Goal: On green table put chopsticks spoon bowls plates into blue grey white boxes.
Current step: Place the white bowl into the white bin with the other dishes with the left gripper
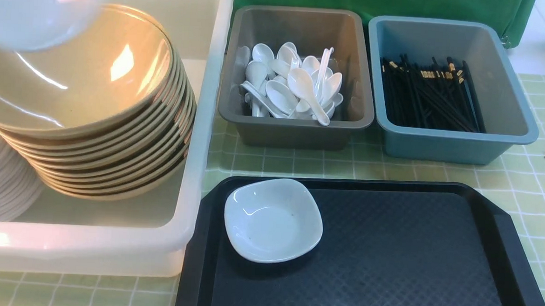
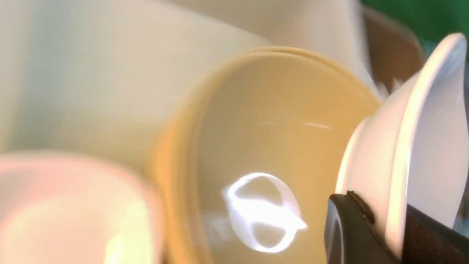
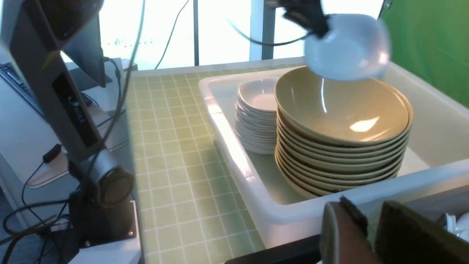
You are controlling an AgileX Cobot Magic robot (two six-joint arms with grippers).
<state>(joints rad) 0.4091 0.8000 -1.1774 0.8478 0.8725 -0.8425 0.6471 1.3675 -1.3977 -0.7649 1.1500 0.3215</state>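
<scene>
Crowding left: white box (image 1: 85, 251), stacked tan bowls (image 1: 70, 86) beside stacked plates (image 1: 0, 185). Gripping tilted plate (image 2: 436, 146) by rim with left gripper (image 2: 384, 220), above bowls. Holding right gripper (image 3: 370, 227) parted, at right. Counting three boxes, one dish (image 1: 273, 223) on left of black tray (image 1: 387, 271); spoons (image 1: 299, 84), chopsticks (image 1: 429, 96) too jumbled.

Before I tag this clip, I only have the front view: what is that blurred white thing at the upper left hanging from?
Observer: The left pincer grips a white dish by its rim.
Operator: And the right pincer?
Observer: Its fingers stand apart, with nothing held between them.
Operator: What is beyond the big white tub, on the robot's left?
Observer: More pale green gridded cloth, then a window behind it.
</scene>
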